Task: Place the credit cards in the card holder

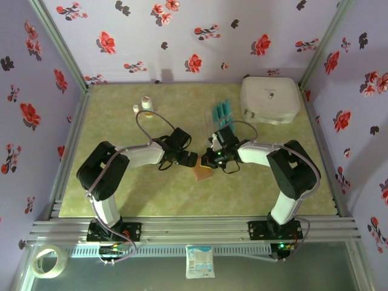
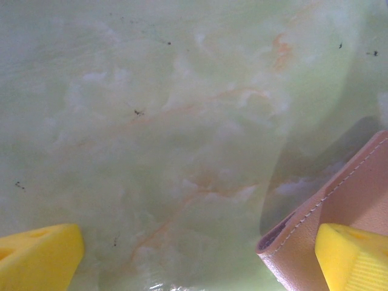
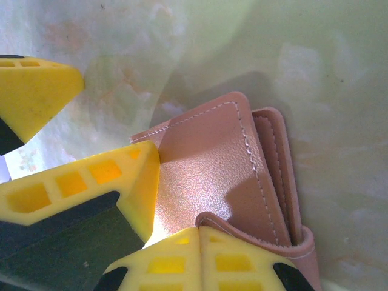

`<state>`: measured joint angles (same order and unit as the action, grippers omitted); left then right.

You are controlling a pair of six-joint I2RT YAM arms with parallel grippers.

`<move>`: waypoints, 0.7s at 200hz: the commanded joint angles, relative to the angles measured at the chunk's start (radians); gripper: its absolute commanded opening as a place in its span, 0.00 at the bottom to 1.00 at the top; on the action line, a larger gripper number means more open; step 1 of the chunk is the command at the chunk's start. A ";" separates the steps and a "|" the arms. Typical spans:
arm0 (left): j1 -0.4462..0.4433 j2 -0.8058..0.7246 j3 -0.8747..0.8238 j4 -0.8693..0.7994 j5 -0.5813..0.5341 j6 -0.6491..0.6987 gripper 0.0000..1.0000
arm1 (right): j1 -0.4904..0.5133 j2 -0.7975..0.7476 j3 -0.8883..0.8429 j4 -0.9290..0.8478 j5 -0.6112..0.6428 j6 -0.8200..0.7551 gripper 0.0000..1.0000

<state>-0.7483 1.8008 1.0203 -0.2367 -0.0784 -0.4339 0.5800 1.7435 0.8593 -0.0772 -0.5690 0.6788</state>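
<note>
Near centre, right hand grasps the card holder by its edge. Left hand released; bare surface between its fingers.

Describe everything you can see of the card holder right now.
The card holder is a reddish-brown, leather-like wallet with pale stitching along its edges. It lies folded on the green table near its middle, layered edges showing, no inside pocket visible. One edge is lifted, casting a shadow. One finger of the open left claw rests on its corner; in the right wrist view yellow claw fingers touch its flap.
</note>
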 commanded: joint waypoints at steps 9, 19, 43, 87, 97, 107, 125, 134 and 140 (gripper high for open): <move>0.007 0.076 -0.038 -0.030 -0.011 0.023 1.00 | -0.020 0.050 -0.089 -0.046 0.052 0.031 0.00; 0.007 0.077 -0.037 -0.031 -0.011 0.024 1.00 | -0.026 0.053 -0.103 -0.038 0.049 0.042 0.00; 0.007 0.080 -0.035 -0.030 -0.011 0.024 1.00 | -0.032 0.064 -0.136 -0.021 0.052 0.065 0.00; 0.007 0.079 -0.030 -0.036 -0.011 0.028 1.00 | -0.034 0.079 -0.144 -0.035 0.055 0.071 0.00; 0.008 0.080 -0.027 -0.037 -0.011 0.027 1.00 | -0.034 0.076 -0.143 -0.035 0.052 0.071 0.00; 0.009 0.079 -0.023 -0.041 -0.012 0.027 1.00 | -0.034 0.065 -0.136 -0.039 0.051 0.072 0.00; 0.011 0.078 -0.015 -0.045 -0.012 0.026 1.00 | -0.034 0.036 -0.111 -0.056 0.046 0.071 0.01; 0.013 0.075 -0.008 -0.048 -0.011 0.026 1.00 | -0.034 0.023 -0.092 -0.068 0.045 0.070 0.04; 0.016 0.074 -0.002 -0.048 -0.011 0.026 1.00 | -0.034 0.009 -0.072 -0.082 0.046 0.069 0.09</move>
<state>-0.7479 1.8019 1.0241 -0.2409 -0.0784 -0.4332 0.5495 1.7390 0.7864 0.0494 -0.6315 0.7380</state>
